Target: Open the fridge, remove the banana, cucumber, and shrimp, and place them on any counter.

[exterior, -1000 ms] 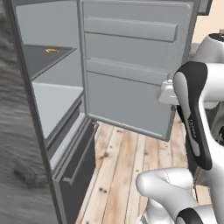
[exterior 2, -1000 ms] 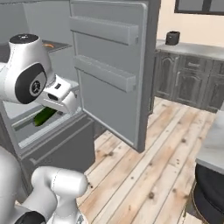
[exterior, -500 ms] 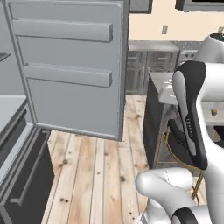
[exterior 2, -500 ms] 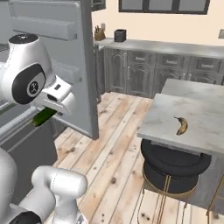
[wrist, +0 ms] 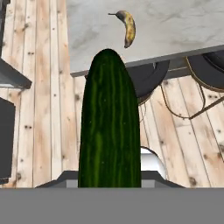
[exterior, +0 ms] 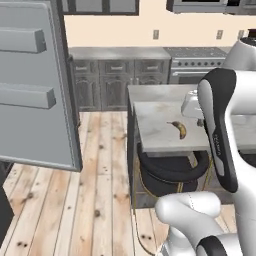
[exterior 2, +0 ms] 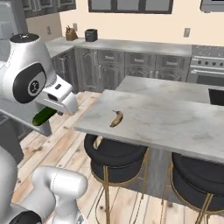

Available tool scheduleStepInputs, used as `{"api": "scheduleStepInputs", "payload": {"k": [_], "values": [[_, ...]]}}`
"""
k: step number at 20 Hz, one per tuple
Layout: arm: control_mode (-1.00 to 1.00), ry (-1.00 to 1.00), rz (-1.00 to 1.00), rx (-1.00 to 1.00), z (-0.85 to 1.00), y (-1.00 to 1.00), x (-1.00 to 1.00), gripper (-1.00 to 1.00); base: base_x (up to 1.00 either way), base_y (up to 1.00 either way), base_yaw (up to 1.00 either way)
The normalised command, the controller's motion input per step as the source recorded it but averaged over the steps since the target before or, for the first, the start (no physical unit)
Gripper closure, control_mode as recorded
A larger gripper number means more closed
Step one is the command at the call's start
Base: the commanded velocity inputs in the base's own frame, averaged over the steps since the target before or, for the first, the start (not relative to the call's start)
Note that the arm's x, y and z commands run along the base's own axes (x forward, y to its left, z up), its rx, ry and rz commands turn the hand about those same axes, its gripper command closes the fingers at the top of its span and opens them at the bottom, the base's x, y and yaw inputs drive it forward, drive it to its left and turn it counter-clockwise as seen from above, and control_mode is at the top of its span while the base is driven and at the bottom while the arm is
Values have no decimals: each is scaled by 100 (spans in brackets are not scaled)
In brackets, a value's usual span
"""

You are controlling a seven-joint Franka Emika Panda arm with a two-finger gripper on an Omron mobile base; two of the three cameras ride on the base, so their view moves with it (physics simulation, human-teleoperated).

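Pale wooden floorboards run through the kitchen toward a back wall lined with dark grey panelled cabinets. From the left base view, the open fridge door [exterior: 35,85] fills the left side, its pale grey inner face carrying two door shelves; nothing can be made out in them. To its right stands the island desk [exterior: 165,135] with its pale marbled stone top, and on it lies the banana [exterior: 180,129], small, curved and yellow mottled with brown, its long axis running from the far left toward the near right. A black round stool [exterior: 172,172] is tucked under the desk's near edge.

From the right base view, the same banana [exterior 2: 116,118] lies near the desk's [exterior 2: 175,122] left front corner, its stem end pointing away toward the back wall. Left of the desk and clear of it, the cucumber [exterior 2: 43,117] juts from under the white hand, dark green and stubby, slanting down to the left above the floor.

Along the hand view, the cucumber [wrist: 109,122] stands lengthwise up the middle, dark green with lighter streaks and a rounded tip aimed at the desk edge [wrist: 144,61], the banana [wrist: 127,27] lying beyond. The fingers are partly closed, clamped on the cucumber's lower end.
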Motion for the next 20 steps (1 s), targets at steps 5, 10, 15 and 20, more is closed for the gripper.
{"api": "scheduleStepInputs", "payload": {"k": [5, 10, 15, 20], "values": [[100, 0, 0, 0, 0, 0, 0, 100, 93, -30, -17], [100, 0, 0, 0, 0, 0, 0, 100, 98, -30, -16], [-100, 3, -4, 0, -16, -36, 17, 100, 22, -35, -4], [-100, 33, -18, 5, -45, -100, 95, 100, 0, 0, 0]]}}
